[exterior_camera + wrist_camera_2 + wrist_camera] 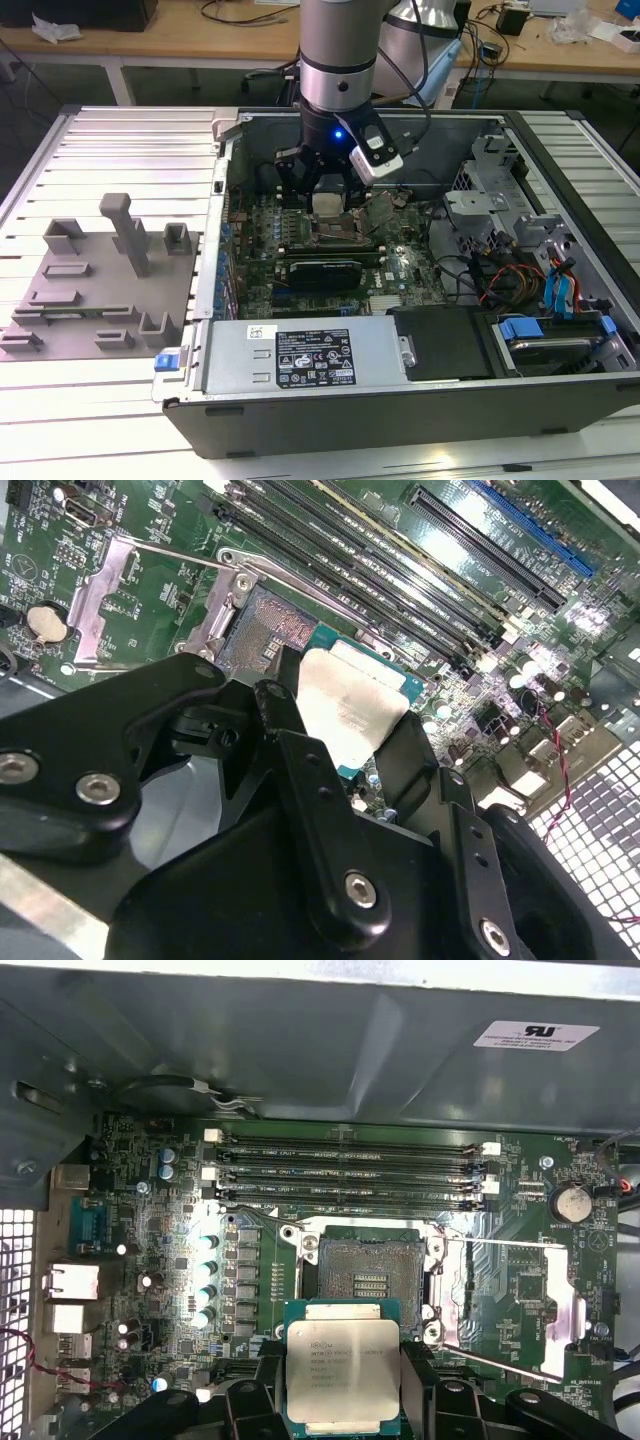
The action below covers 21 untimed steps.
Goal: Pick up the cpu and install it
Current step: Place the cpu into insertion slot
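My gripper (328, 205) is shut on the cpu (328, 202), a flat square chip with a silvery top, held by its edges between the black fingers (258, 1392). In both wrist views the cpu (342, 1368) (352, 708) hangs a little above the green motherboard, just beside the open dark socket (366, 1268) (268, 630). The socket's metal load frame (512, 1300) (108, 598) is swung open to one side. In the exterior view the arm reaches straight down into the open computer case (560, 400), over the socket (338, 236).
Memory slots (350, 1165) run alongside the socket, near the case wall (300, 1050). A grey power supply (300, 355) with a white label lies along the case's front. Cables and a drive cage (500, 215) sit at the exterior view's right. A grey fixture plate (95, 285) lies left of the case.
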Each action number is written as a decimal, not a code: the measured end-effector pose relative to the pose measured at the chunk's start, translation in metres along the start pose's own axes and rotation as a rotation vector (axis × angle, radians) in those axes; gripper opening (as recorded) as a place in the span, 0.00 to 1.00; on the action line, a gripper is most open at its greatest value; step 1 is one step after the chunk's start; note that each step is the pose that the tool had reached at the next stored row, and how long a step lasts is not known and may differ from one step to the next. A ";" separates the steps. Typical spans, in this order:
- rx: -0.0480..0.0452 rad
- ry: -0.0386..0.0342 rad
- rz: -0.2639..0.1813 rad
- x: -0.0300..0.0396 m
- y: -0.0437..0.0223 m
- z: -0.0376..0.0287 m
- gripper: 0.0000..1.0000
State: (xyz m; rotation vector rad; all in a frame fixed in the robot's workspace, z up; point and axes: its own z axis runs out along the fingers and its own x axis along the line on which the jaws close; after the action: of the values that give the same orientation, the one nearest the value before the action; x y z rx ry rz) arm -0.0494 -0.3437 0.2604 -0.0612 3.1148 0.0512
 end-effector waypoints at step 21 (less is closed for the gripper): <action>0.0060 -0.0073 0.226 0.0000 0.0000 0.0003 0.55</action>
State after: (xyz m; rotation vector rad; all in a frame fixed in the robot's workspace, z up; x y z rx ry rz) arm -0.0494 -0.3437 0.2601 0.2910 3.0983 0.0463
